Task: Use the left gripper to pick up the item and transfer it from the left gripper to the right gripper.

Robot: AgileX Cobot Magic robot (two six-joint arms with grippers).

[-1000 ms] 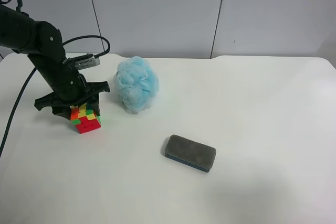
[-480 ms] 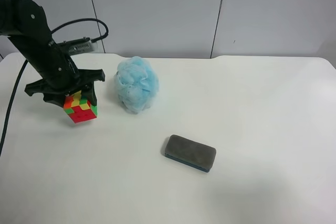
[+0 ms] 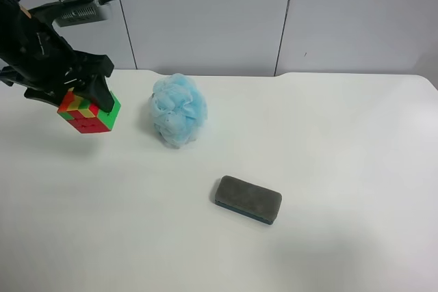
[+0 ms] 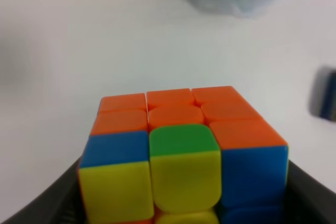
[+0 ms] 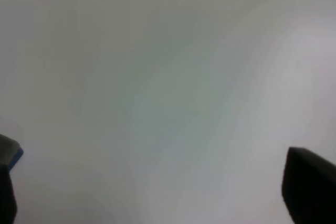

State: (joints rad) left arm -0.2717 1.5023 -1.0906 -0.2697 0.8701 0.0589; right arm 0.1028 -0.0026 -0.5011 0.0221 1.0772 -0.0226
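Surface (image 3: 356,155), white and wide, lies well below the cube, so any slip means a drop and a bounce out of reach; left arm (image 3: 34,52) is raised at the exterior view's left, and a fast swing toward the middle could shake its load loose; bath puff (image 3: 178,110) sits near that path and could be brushed if the arm travels low; eraser (image 3: 248,200) lies well apart and matters little; cube (image 3: 89,115) hangs clear of the surface, clamped in the left end effector (image 3: 81,95), though the left wrist view shows only the jaw edges, so how deep the hold goes is unclear; right end effector (image 5: 157,192) gapes wide with nothing in it; closing it off-centre, or letting go on the left too early, would drop the cube.
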